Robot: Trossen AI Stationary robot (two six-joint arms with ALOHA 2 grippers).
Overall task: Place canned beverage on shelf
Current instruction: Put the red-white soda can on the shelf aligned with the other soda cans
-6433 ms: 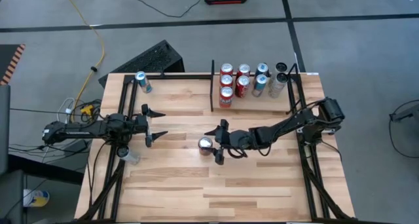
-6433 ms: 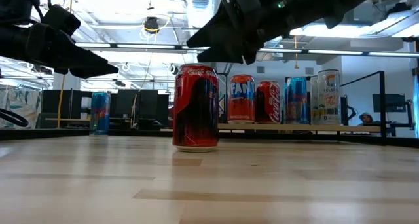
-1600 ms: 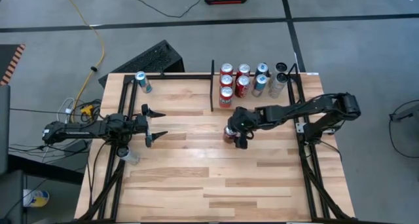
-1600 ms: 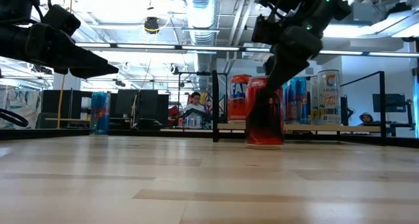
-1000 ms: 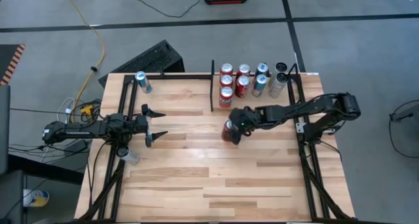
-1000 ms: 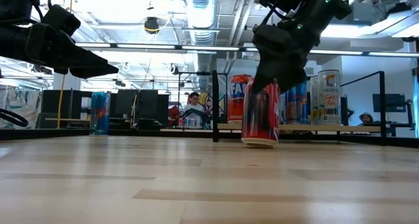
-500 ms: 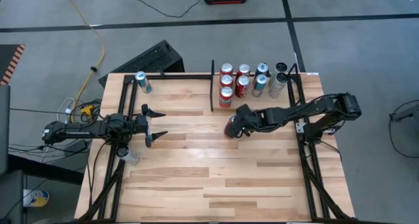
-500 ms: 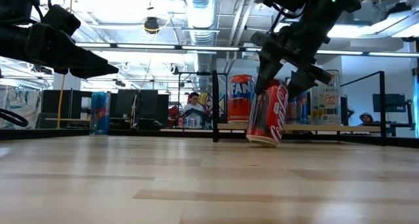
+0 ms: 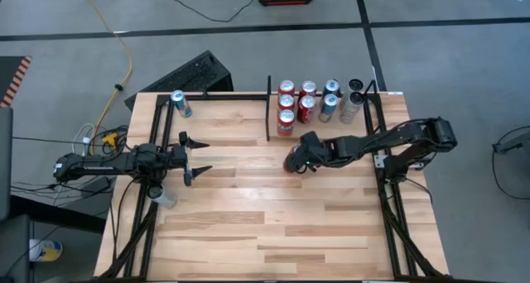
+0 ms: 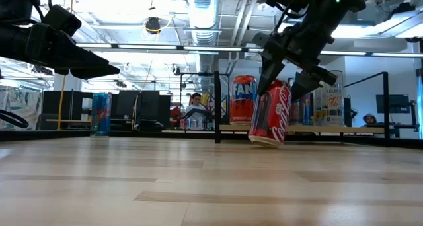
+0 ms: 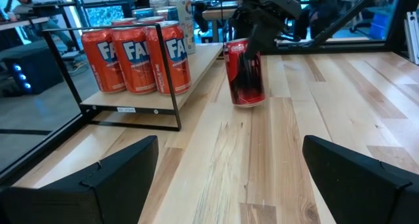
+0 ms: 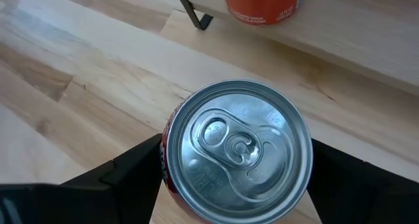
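Table (image 9: 248, 225): right tool (image 10: 288, 74) clamps tilted red can (image 10: 271, 113), base lifted; left tool (image 9: 192, 157) apart

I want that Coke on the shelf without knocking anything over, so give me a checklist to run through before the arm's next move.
1. Grip: the right gripper straddles the Coca-Cola can at its top, with its fingers beside the rim in the right wrist view. Whether they clamp it: cannot tell.
2. Can upright: not ok; it leans, one base edge raised.
3. Free slot on the shelf: ok; bare wood shows beside the Fanta can in the front row.
4. Path past the black divider bar: ok; the can sits on the shelf's side.
5. Left gripper clear: ok, parked open far away.
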